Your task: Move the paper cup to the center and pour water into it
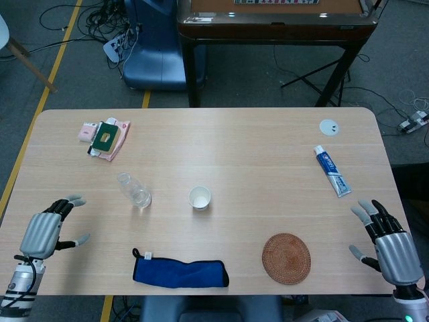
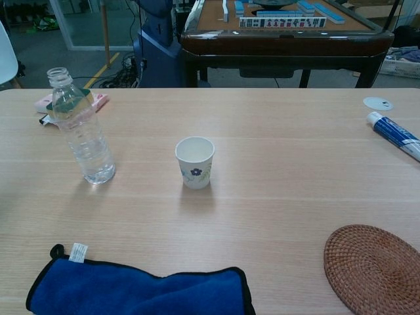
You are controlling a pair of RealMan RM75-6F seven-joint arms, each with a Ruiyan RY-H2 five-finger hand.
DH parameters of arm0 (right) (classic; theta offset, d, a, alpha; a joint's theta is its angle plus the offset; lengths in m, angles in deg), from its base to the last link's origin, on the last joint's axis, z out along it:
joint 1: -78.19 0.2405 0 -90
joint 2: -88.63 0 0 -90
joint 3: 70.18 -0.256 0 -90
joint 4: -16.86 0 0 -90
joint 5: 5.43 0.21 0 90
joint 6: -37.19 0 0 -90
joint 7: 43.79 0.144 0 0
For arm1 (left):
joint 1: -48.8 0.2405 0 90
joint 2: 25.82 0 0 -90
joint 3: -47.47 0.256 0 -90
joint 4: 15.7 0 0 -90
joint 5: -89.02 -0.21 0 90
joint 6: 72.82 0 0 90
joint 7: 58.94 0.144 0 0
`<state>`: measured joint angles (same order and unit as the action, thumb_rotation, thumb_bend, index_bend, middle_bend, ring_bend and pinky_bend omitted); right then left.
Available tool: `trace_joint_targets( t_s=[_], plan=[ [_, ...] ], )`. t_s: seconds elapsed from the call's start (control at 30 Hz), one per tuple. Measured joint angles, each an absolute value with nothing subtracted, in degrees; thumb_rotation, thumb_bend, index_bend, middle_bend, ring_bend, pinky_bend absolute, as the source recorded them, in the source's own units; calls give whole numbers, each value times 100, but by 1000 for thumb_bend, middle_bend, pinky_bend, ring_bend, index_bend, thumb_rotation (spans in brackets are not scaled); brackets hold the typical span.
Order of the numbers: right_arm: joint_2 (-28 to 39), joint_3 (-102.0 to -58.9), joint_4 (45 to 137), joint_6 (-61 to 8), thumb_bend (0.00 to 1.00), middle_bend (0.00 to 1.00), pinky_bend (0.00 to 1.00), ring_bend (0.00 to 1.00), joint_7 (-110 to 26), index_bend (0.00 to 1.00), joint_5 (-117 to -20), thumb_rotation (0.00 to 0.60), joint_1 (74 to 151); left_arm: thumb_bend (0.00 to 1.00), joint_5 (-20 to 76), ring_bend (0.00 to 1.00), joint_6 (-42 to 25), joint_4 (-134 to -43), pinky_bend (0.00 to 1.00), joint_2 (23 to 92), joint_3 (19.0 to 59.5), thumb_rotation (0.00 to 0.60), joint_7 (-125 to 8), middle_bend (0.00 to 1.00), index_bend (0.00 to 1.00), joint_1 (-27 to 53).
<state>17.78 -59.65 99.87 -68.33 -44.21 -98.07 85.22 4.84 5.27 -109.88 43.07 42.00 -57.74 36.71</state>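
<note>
Both hands at near table edge, left hand (image 1: 45, 231) and right hand (image 1: 392, 245), fingers spread, holding nothing. Paper cup (image 1: 200, 198) upright mid-table (looks placed). Bottle (image 1: 134, 190) just left, uncapped, untouched; pouring not yet done.

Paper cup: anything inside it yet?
The paper cup stands upright and looks empty: both views show only its white inner wall, though the chest view hides the bottom. The water bottle stands uncapped beside it, apart.
</note>
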Motion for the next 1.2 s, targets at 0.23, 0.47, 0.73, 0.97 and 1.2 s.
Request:
trace_joint_targets(
  t_s=[0.23, 0.47, 0.73, 0.97, 1.2],
  plan=[
    [1810, -6099, 9933, -6946, 0, 137, 294, 64, -4303, 196, -10035, 600, 8289, 102, 807, 240, 284, -11157, 453, 4477, 3968, 600, -5819, 225, 186, 3422],
    [1884, -6250, 9946, -6816, 0, 137, 294, 64, -4198, 196, -10133, 600, 8189, 101, 1389, 239, -102, -11297, 450, 4654, 3663, 600, -5772, 225, 150, 3101],
    [1950, -6419, 9944, -6644, 0, 137, 294, 64, -4056, 196, -10144, 600, 8113, 101, 2077, 192, -601, -11161, 426, 4896, 3426, 600, -5682, 158, 139, 2740],
    [2002, -6535, 9977, -6515, 0, 137, 294, 64, -4005, 196, -10135, 600, 8049, 101, 2547, 136, -974, -10967, 403, 5125, 3308, 600, -5534, 90, 138, 2428],
    [2033, -6627, 9999, -6445, 0, 137, 294, 64, -3972, 196, -10182, 600, 7993, 101, 2799, 136, -1161, -10848, 347, 5314, 3277, 600, -5521, 90, 139, 2231]
  ],
)
